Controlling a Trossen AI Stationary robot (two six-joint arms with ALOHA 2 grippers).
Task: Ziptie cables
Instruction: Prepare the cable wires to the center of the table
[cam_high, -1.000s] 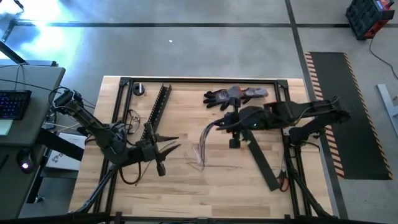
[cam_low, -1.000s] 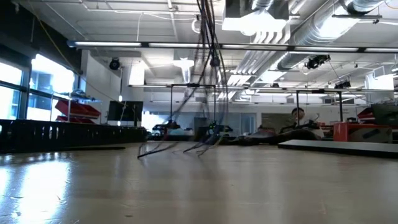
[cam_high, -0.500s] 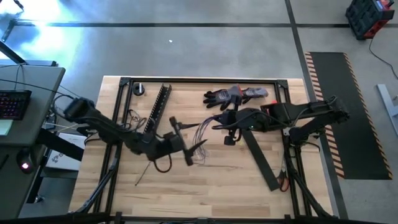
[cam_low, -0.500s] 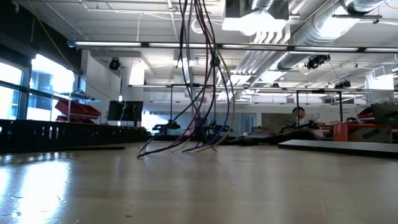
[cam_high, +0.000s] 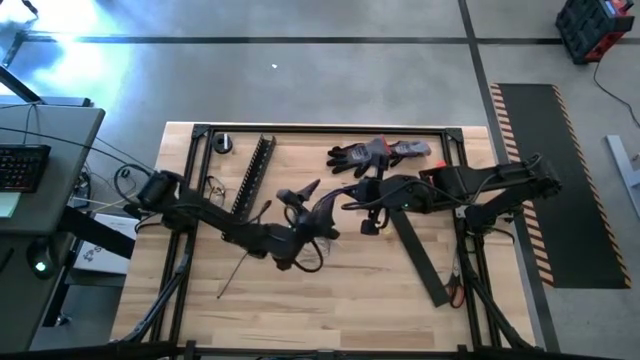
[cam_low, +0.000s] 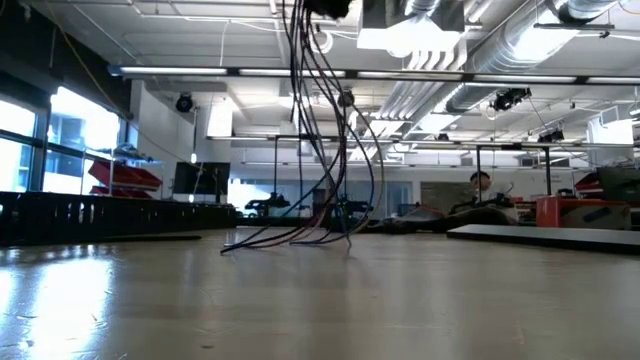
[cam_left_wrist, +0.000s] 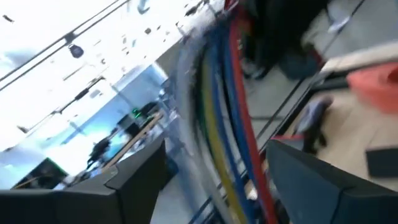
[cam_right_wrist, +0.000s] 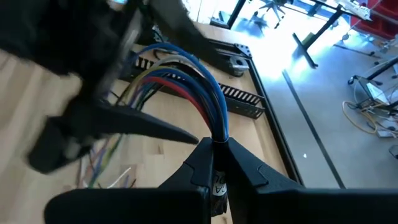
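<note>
Slotted bar: you see the long black comb-toothed bar (cam_high: 254, 172) lying at the tabletop's (cam_high: 350, 300) far left, well apart from both claws.
Left claw: your left claw (cam_high: 308, 190) has its fingers spread wide near the tabletop's middle; the wrist view shows the cables passing between the two dark fingers (cam_left_wrist: 134, 171), with nothing gripped.
Cables: the cables (cam_right_wrist: 186, 81) hang as one bunch from the right claw down to the tabletop, where their loose ends fan out (cam_low: 300, 238); blue, red, yellow and white strands show.
Right claw: your right claw (cam_right_wrist: 214, 152) is just right of the left one, above the tabletop, pinched tight on the bunch's upper end.
Gloves: a pair of grey gloves (cam_high: 375, 153) lies at the far edge.
Black strip: a flat black strip (cam_high: 418, 255) lies on the right.
</note>
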